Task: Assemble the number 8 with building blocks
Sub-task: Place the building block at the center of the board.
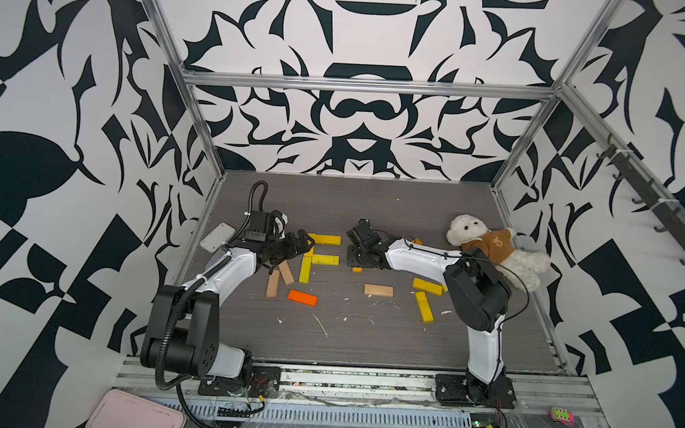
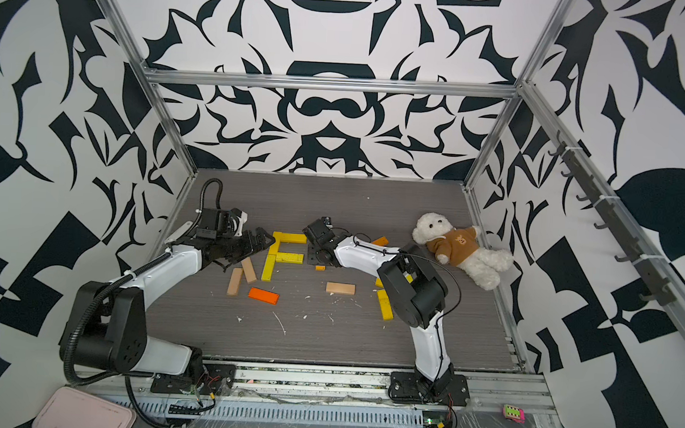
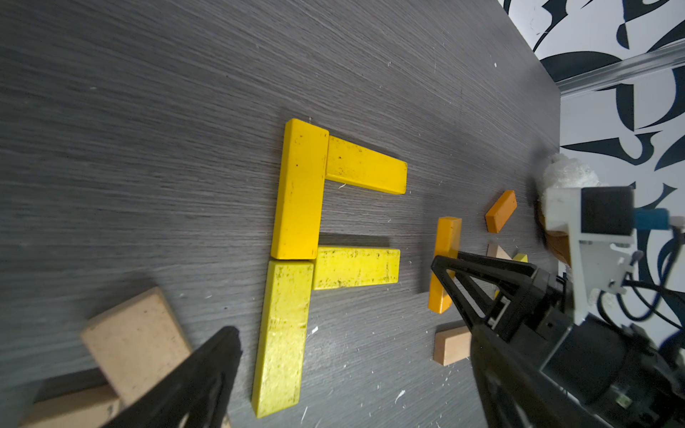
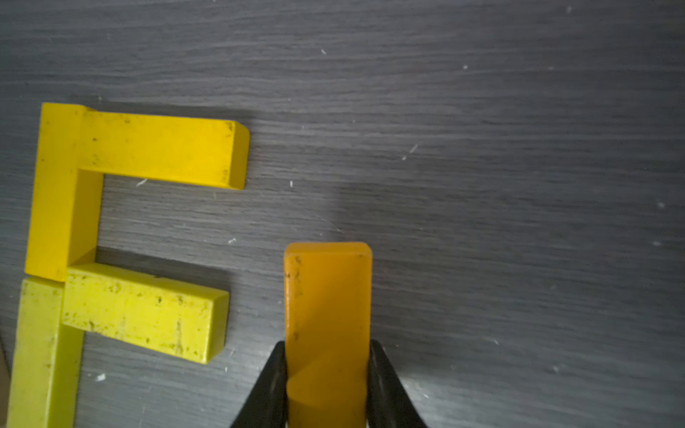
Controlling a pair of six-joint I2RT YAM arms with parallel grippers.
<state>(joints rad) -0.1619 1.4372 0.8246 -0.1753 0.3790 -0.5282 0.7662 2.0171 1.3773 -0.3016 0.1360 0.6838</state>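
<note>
The right tool [image 4: 328, 348] is clenched on an orange block [image 4: 328, 289], pinching its long sides, with one end sticking out ahead of the fingers. Whether the block touches the table [image 4: 519, 185] I cannot tell. Just beside it, between the two tools, four yellow blocks [image 1: 325, 259] lie flat in an F shape, each touching a neighbour. The left tool [image 1: 302, 243] is released, jaws wide, at the F's spine, gripping nothing. Two tan blocks [image 1: 273, 284] lie just in front of it.
</note>
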